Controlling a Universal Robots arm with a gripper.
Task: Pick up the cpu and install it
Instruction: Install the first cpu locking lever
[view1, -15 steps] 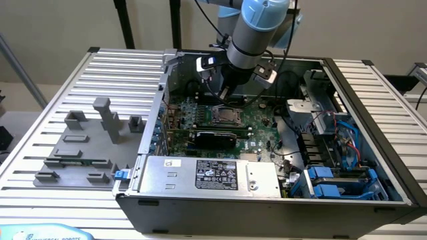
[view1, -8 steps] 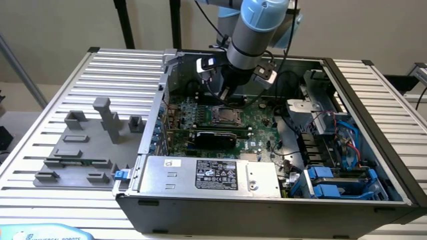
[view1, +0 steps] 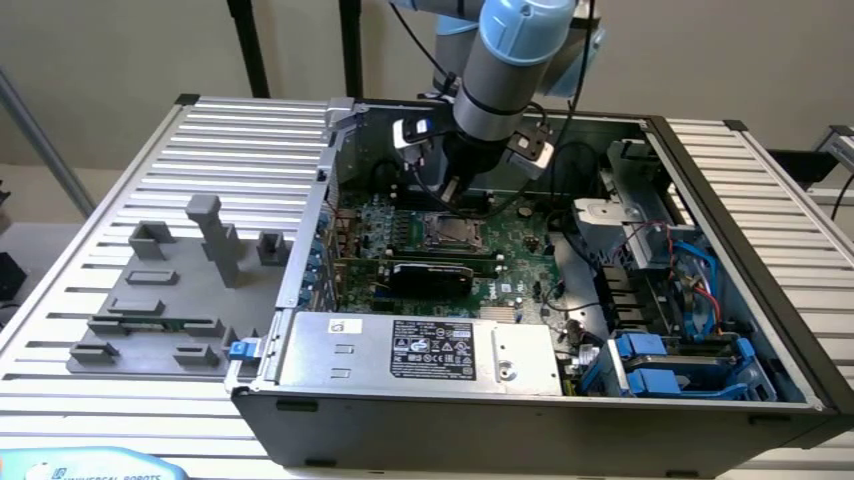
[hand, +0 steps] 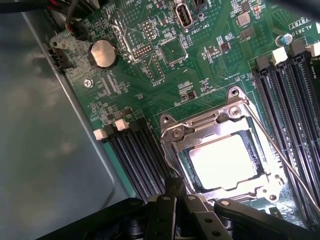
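The cpu (hand: 225, 162), a pale silver square, lies flat inside the square metal socket frame (hand: 172, 134) on the green motherboard (hand: 150, 75). My gripper (hand: 175, 189) hangs just beside the frame's edge with its black fingers (hand: 165, 212) shut together and nothing between them. In the exterior view the gripper (view1: 458, 198) reaches down into the open computer case, right above the socket frame (view1: 447, 232).
Black memory slots (hand: 137, 160) flank the socket, and a thin wire lever (hand: 285, 160) runs along its side. A power supply (view1: 420, 350) fills the case front, with blue drive bays (view1: 667, 365) at the exterior view's right. Grey fixture blocks (view1: 214, 240) stand on the slatted table (view1: 80, 300).
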